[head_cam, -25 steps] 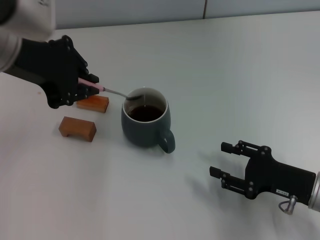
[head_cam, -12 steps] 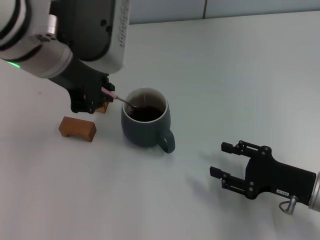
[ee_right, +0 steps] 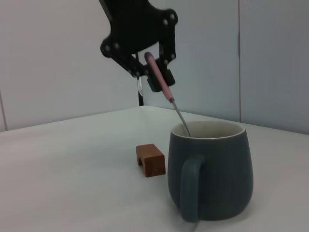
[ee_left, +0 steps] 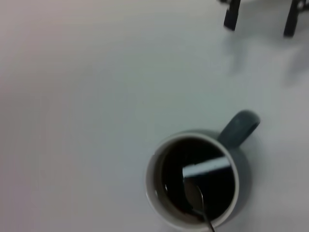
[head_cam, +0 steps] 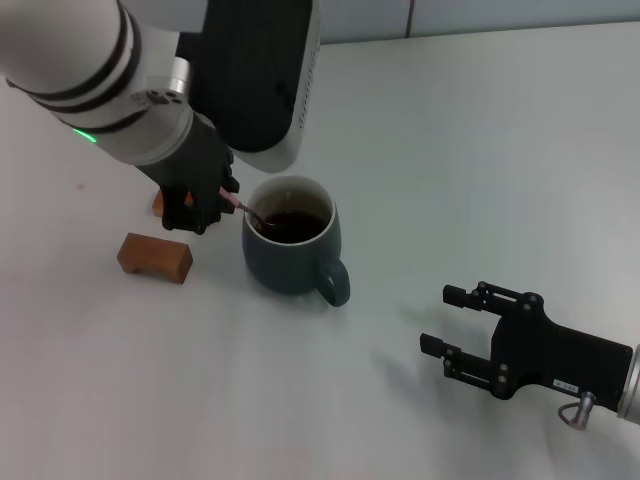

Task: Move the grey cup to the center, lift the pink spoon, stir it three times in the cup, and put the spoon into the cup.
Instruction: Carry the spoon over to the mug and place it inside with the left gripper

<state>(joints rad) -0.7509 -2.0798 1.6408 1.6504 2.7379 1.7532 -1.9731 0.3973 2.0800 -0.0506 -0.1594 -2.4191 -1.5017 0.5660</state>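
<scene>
The grey cup (head_cam: 292, 252) holds dark liquid and stands mid-table with its handle toward my right arm. Just left of its rim, my left gripper (head_cam: 213, 203) is shut on the pink spoon (head_cam: 233, 204). The spoon slants down over the rim and its metal bowl dips into the liquid (ee_left: 194, 194). In the right wrist view the pink spoon (ee_right: 160, 79) hangs steeply from the left gripper (ee_right: 155, 72) into the grey cup (ee_right: 211, 170). From above, the left wrist view shows the grey cup (ee_left: 193, 180). My right gripper (head_cam: 442, 318) lies open on the table, right of the cup.
One brown block (head_cam: 154, 256) lies left of the cup; a second block (head_cam: 158, 204) is mostly hidden behind the left gripper. The brown block (ee_right: 150, 159) also shows past the cup in the right wrist view. The right gripper's fingers (ee_left: 232, 14) show far off.
The left arm has swung in over the table toward the cup. The spoon has tipped steeper and its bowl has gone from the rim down into the liquid. Right arm unmoved.
</scene>
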